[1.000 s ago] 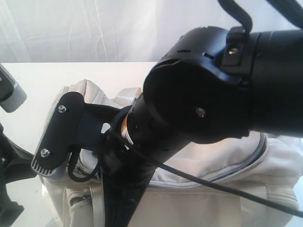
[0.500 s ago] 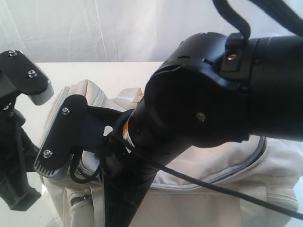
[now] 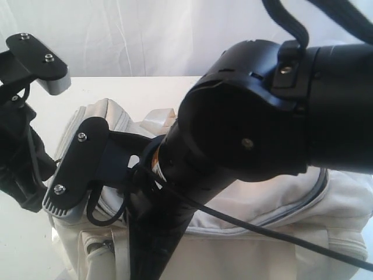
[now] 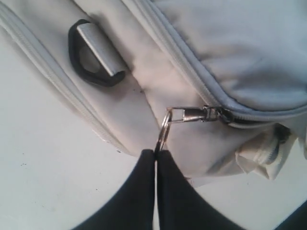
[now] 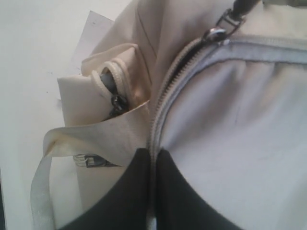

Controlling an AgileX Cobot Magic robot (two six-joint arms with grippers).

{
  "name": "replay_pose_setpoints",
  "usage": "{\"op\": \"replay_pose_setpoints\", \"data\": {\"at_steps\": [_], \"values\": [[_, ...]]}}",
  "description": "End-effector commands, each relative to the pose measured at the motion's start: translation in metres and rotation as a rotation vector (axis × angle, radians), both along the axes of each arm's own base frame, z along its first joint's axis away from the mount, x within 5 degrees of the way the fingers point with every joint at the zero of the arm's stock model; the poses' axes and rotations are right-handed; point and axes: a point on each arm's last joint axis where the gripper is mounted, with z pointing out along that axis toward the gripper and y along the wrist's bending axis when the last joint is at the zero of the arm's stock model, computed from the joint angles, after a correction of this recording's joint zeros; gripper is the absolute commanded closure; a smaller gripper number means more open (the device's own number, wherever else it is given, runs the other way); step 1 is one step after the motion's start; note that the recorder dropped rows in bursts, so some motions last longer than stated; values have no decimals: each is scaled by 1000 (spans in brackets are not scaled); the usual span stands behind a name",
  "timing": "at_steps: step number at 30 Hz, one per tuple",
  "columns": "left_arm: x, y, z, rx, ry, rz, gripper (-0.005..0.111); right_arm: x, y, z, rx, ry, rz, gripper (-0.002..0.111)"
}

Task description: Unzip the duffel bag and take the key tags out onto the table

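Note:
The cream duffel bag (image 3: 280, 198) lies on the white table (image 3: 134, 93), largely behind my right arm (image 3: 250, 134). In the left wrist view my left gripper (image 4: 157, 152) is shut on a metal ring (image 4: 164, 129) clipped to the zipper pull (image 4: 196, 114) at the bag's end. In the right wrist view my right gripper (image 5: 152, 152) is shut on the bag's grey zipper edge (image 5: 160, 110), with the zipper slider (image 5: 216, 32) further along. The key tags are hidden. Neither gripper's fingertips show in the exterior view.
A black strap ring (image 4: 91, 57) with webbing sits on the bag's end panel. A small side pocket (image 5: 108, 86) and a loose webbing handle (image 5: 45, 163) lie beside my right gripper. My left arm (image 3: 20, 146) stands at the bag's left end.
In the exterior view my left arm has come up into sight at the left and risen. My right arm and the bag have hardly moved.

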Motion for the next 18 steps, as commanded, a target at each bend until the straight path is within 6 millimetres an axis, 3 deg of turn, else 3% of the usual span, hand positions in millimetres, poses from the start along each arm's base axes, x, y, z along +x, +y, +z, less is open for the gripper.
{"op": "replay_pose_setpoints", "data": {"at_steps": [1,12,18], "values": [[9,6,1,12,-35,-16,107,-2,-2,-2,-22,19,-2,108],[48,5,-13,-15,-109,30,107,-3,-2,-2,-21,28,-7,108],[60,-1,-11,-66,-206,22,107,-3,-2,-3,-28,33,-7,108]]}}
